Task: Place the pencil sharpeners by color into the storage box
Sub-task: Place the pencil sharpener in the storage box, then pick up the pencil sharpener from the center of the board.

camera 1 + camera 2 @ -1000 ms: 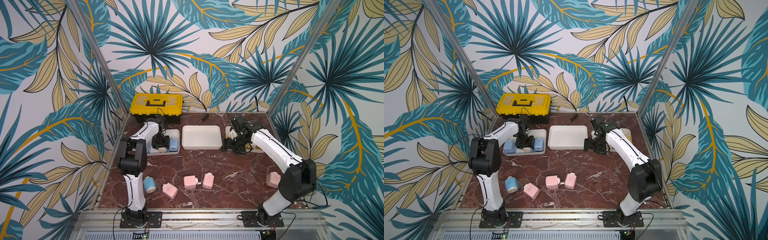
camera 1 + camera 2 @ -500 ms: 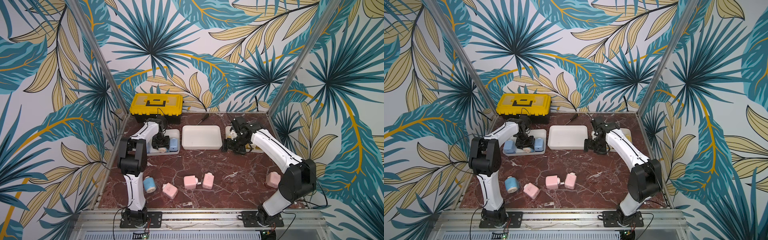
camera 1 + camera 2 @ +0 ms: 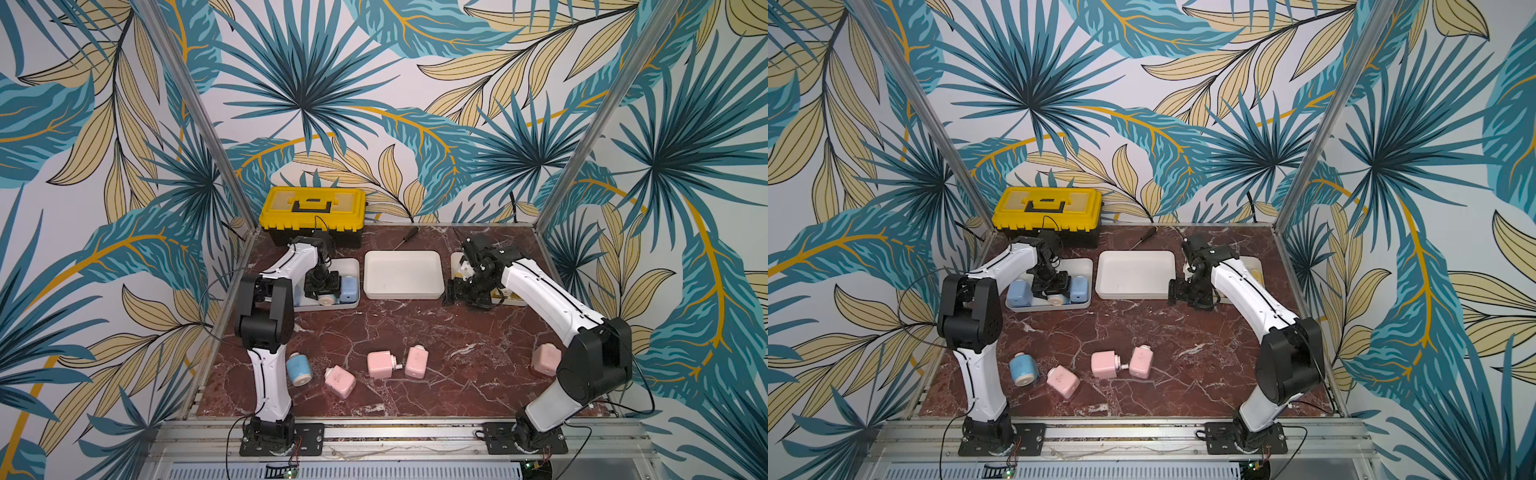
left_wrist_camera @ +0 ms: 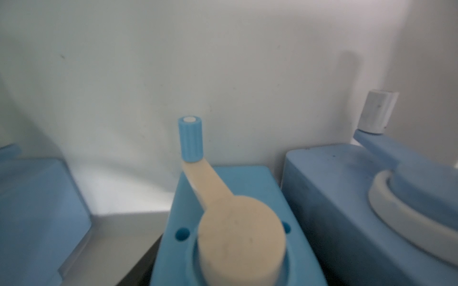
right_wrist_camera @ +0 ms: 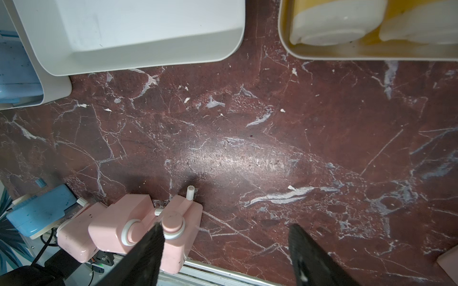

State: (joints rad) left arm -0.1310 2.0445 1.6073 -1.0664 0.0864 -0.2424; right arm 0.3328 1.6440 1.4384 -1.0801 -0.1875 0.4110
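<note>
While the left hand straddles a blue sharpener, grip unclear, the right hand hangs wide.

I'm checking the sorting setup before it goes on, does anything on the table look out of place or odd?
Mostly orderly. A screwdriver lies loose on the table behind the empty middle tray, unrelated to the sorting. One blue sharpener and four pink sharpeners lie scattered near the front edge, unsorted and tipped at different angles. No spills or damage show.
</note>
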